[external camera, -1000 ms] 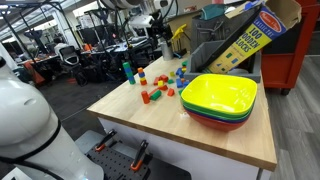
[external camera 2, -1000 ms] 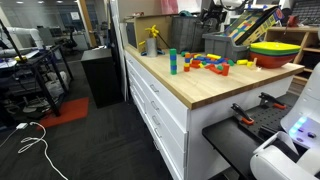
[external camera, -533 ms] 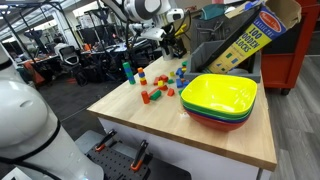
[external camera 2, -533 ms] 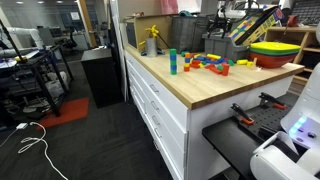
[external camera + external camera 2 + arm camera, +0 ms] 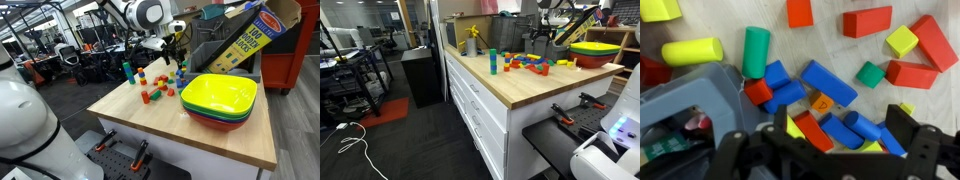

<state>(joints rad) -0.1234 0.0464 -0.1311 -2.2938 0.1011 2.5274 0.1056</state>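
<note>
I'm reading "100" on the yellow box. I'm hovering the hand spread wide, gripping nothing, above the blue blocks lying at its twelve o'clock on the tabletop.

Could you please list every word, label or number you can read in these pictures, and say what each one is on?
"100 WOOD BLOCKS": on the tilted yellow box behind the stacked bowls, in an exterior view.
The red oval logo on that box: too blurred to read.
Wrist view: no readable text on the blocks.
</note>
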